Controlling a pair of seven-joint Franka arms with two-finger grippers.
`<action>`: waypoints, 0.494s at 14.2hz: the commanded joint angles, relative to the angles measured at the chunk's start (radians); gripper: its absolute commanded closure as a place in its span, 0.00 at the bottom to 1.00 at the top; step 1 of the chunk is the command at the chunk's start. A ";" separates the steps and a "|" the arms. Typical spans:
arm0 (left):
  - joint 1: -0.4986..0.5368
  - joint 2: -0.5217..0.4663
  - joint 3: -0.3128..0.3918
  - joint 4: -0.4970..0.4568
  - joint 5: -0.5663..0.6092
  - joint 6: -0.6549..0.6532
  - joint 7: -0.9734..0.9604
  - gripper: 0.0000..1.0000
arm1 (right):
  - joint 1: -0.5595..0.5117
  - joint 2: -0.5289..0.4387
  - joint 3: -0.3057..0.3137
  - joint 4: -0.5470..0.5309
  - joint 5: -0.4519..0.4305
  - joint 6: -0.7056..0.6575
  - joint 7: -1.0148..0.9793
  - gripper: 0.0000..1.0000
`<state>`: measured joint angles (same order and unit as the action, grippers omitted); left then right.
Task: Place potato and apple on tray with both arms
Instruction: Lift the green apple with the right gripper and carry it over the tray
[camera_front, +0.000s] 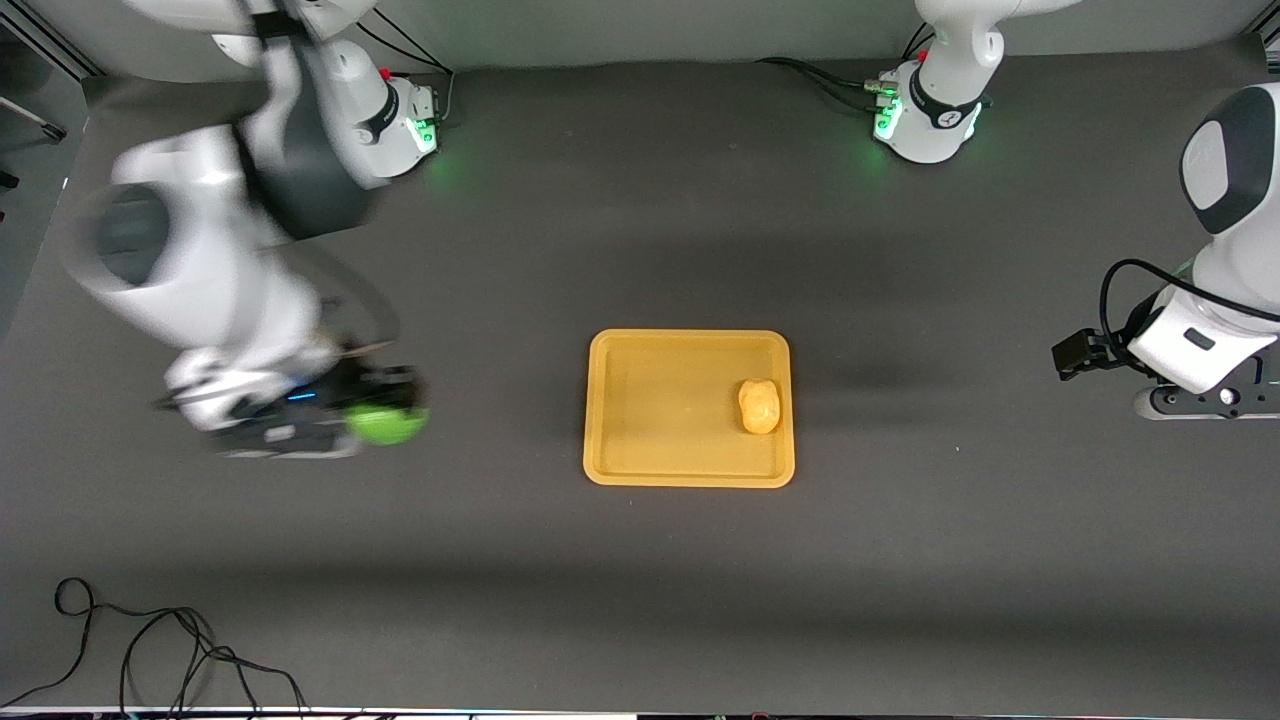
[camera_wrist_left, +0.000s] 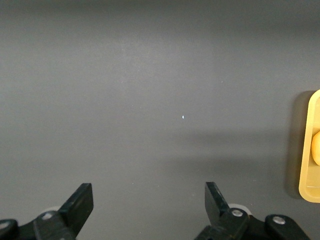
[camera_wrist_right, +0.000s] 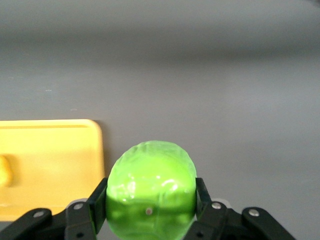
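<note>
The yellow-orange tray (camera_front: 688, 476) lies mid-table. The potato (camera_front: 760, 406) rests in it, by the rim toward the left arm's end. My right gripper (camera_front: 385, 415) is shut on the green apple (camera_front: 388, 424) over bare table toward the right arm's end, apart from the tray; that arm is blurred. In the right wrist view the apple (camera_wrist_right: 150, 175) fills the gripper (camera_wrist_right: 150, 187), with the tray (camera_wrist_right: 60, 150) and potato (camera_wrist_right: 4, 171) beside it. My left gripper (camera_wrist_left: 149, 197) is open and empty over bare table, at the left arm's end; the tray's rim (camera_wrist_left: 309, 190) and potato (camera_wrist_left: 316, 147) show at the edge.
The two arm bases (camera_front: 405, 115) (camera_front: 925, 115) stand along the table's edge farthest from the front camera. A loose black cable (camera_front: 150, 650) lies at the near corner at the right arm's end. The table is a dark grey mat (camera_front: 640, 600).
</note>
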<state>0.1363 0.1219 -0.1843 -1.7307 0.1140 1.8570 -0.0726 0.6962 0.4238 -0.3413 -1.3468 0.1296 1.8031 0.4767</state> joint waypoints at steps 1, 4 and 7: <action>0.005 0.010 -0.006 0.026 0.010 -0.024 0.013 0.01 | 0.110 0.201 0.014 0.223 -0.016 -0.022 0.268 0.83; 0.003 0.011 -0.006 0.026 0.012 -0.022 0.013 0.01 | 0.140 0.324 0.161 0.355 -0.021 -0.015 0.448 0.83; 0.003 0.018 -0.006 0.025 0.012 -0.024 0.013 0.01 | 0.152 0.380 0.209 0.362 -0.021 0.033 0.457 0.83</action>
<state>0.1365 0.1271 -0.1848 -1.7299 0.1141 1.8563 -0.0725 0.8609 0.7467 -0.1485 -1.0496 0.1267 1.8278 0.9119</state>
